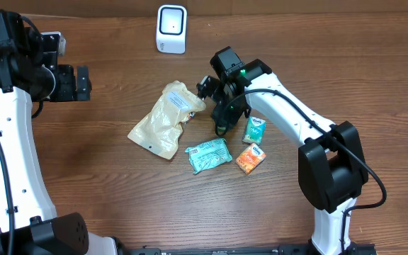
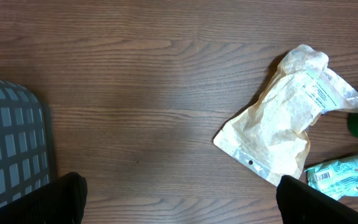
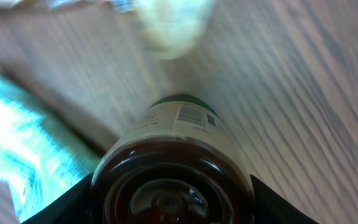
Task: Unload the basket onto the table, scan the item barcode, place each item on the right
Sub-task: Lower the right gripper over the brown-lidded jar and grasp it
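Observation:
A dark brown bottle [image 3: 174, 163] with a green cap and a pale label fills the right wrist view, seen from its base. A barcode [image 3: 190, 114] shows on the label's upper side. My right gripper [image 3: 173, 202] is shut on the bottle, one finger against each side. In the overhead view the right gripper [image 1: 225, 106] holds the bottle [image 1: 222, 126] just above the table's middle. The white scanner [image 1: 171, 28] stands at the back edge. My left gripper [image 1: 83, 83] is open at the far left, over bare wood [image 2: 179, 205].
A beige pouch [image 1: 167, 120] lies left of the bottle. A teal packet [image 1: 209, 154], an orange packet [image 1: 250, 157] and a small teal box [image 1: 254, 129] lie near it. A grey basket [image 2: 11, 149] sits at the left.

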